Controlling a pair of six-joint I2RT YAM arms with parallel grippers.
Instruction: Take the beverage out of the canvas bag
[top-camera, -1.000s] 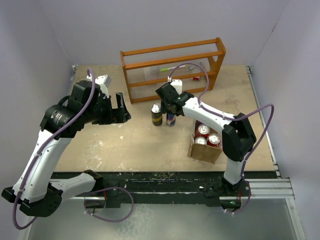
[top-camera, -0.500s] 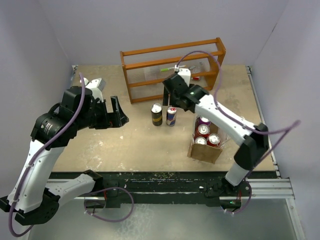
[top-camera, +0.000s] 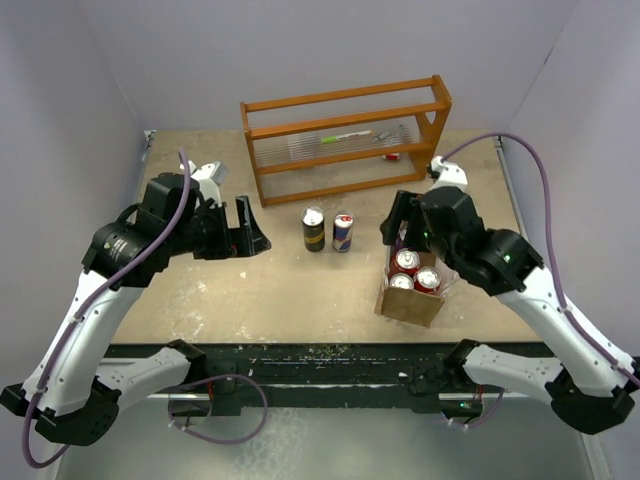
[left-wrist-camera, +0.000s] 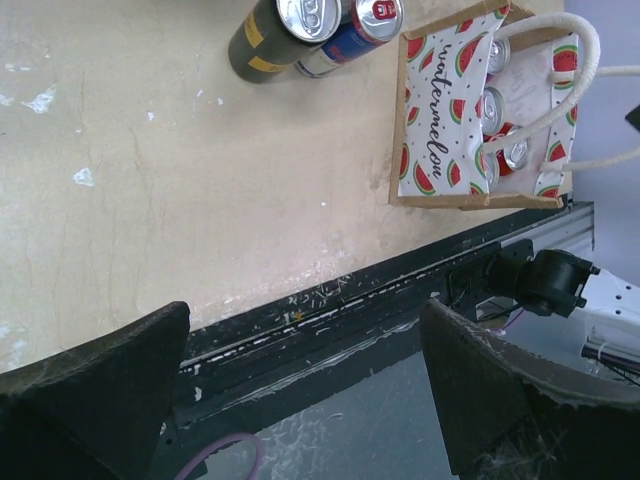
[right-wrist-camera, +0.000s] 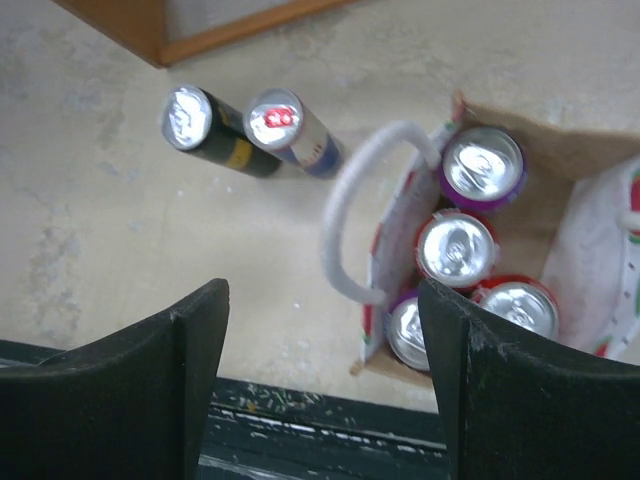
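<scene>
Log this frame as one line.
right gripper: open, above canvas bag | left gripper: open, empty | in bag: four cans | on table: dark can, blue can

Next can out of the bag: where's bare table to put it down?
Widest bare patch: the table in front of the black can and blue can, left of the canvas bag, out to the near edge. Crowded: the strip between those cans and the orange rack, and the narrow gap between blue can and bag.
</scene>
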